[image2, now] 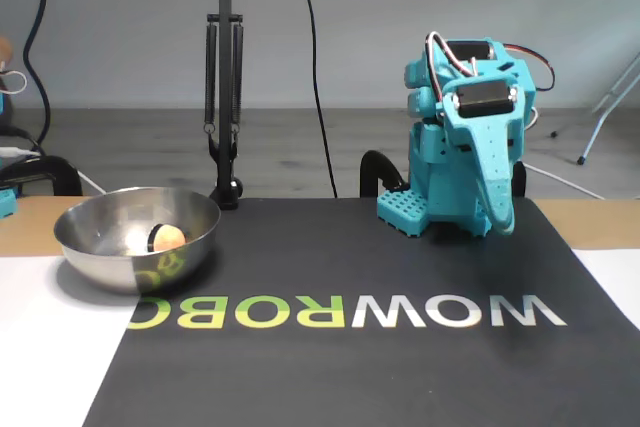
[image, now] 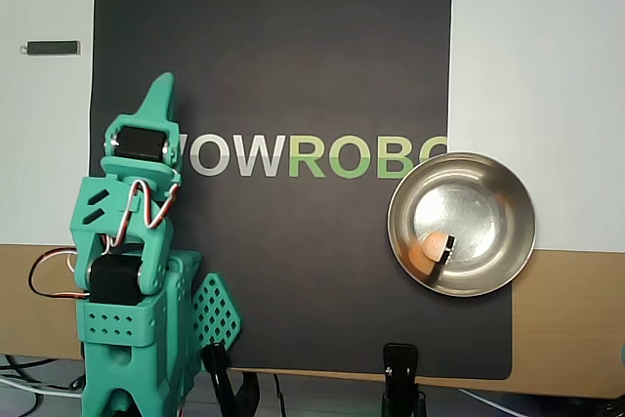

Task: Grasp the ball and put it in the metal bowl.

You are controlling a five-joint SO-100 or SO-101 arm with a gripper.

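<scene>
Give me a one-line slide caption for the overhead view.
Ball rests inside the metal bowl at the mat's right edge, while the teal arm sits folded at left, gripper empty.

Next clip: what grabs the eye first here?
The teal arm sits folded over its base at the mat's edge, its tool pointing across the black WOWROBO mat and holding nothing. The ball already lies inside the metal bowl, at the mat's right edge in the overhead view.
</scene>
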